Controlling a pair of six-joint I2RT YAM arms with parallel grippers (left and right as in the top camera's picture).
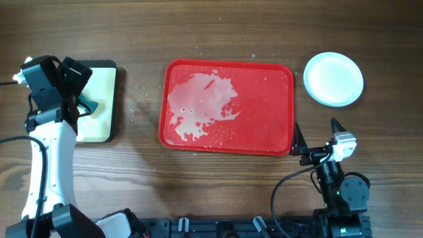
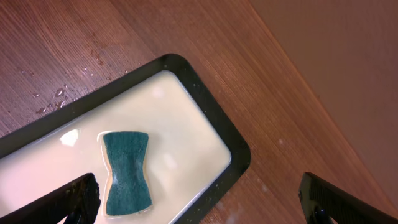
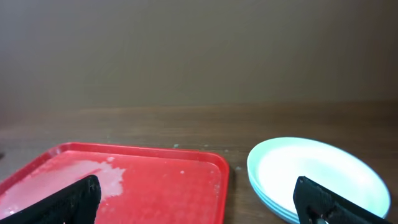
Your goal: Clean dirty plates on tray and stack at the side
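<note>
The red tray point(image 1: 264, 119) lies in the table's middle, with no plates on it and smeared with white foam on its left half; it also shows in the right wrist view point(image 3: 174, 180). The plates point(image 1: 333, 79) are stacked to the tray's right, white one on top, pale blue rims below point(image 3: 314, 177). My right gripper point(image 1: 316, 135) is open and empty, near the tray's front right corner. My left gripper point(image 1: 73, 76) is open and empty above the cream tray point(image 2: 186, 130), where a teal sponge point(image 2: 127, 172) lies.
The dark-rimmed cream tray point(image 1: 106, 99) stands at the far left with the sponge point(image 1: 89, 106) in it. Water drops dot the wood between it and the red tray point(image 1: 140, 106). The table's edge runs past the cream tray's corner point(image 2: 298, 81).
</note>
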